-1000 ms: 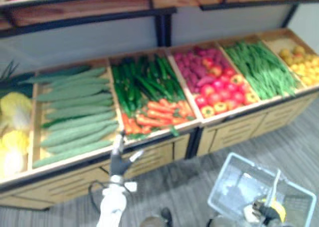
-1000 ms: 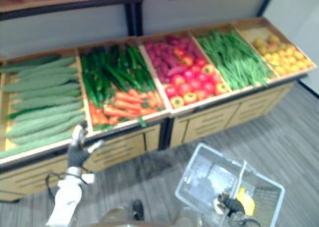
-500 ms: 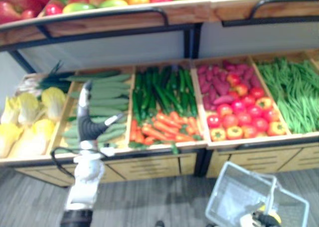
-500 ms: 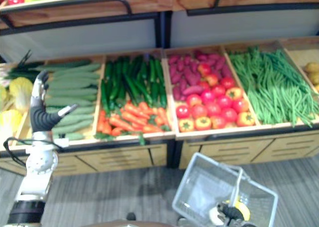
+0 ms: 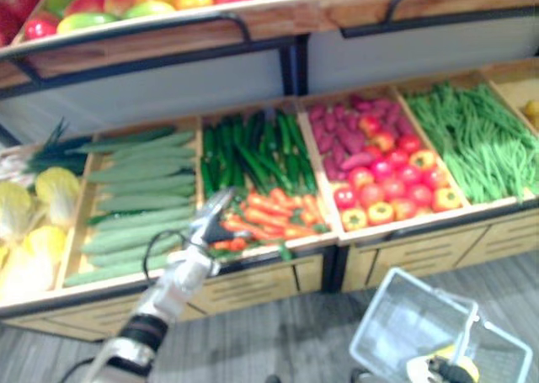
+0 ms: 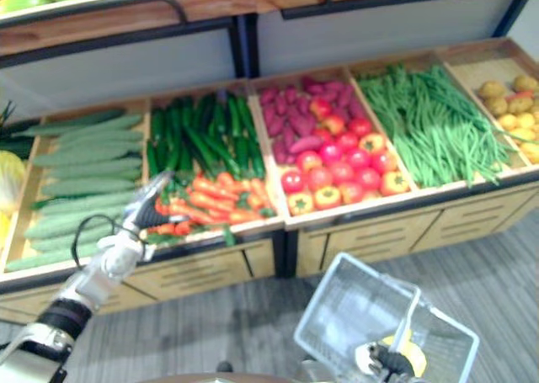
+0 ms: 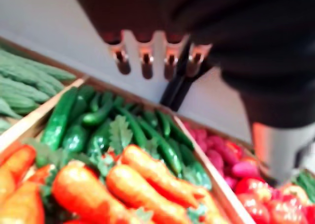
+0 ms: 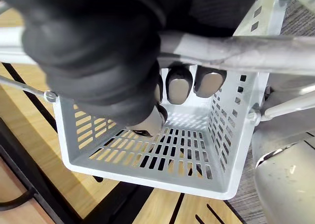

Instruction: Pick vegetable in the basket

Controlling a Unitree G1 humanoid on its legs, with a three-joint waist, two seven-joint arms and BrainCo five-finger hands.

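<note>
Left robot hand [image 5: 209, 225], fingers straight and empty, hovers over the carrots [image 5: 269, 217] lying in front of the dark cucumbers [image 5: 244, 151]; I judge them stiff, light, best pinched mid-length, while my right robot hand [image 8: 98, 61] grips the basket handle [image 8: 236, 51].

One basket [image 6: 349, 309], one left hand [image 6: 152, 208], one right hand [image 8: 93, 61], carrots [image 7: 147, 175] heaped beyond counting.

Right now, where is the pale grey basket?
Lower right in the eye views: the pale grey basket hangs from the right hand, before the red tomato crate.
</note>
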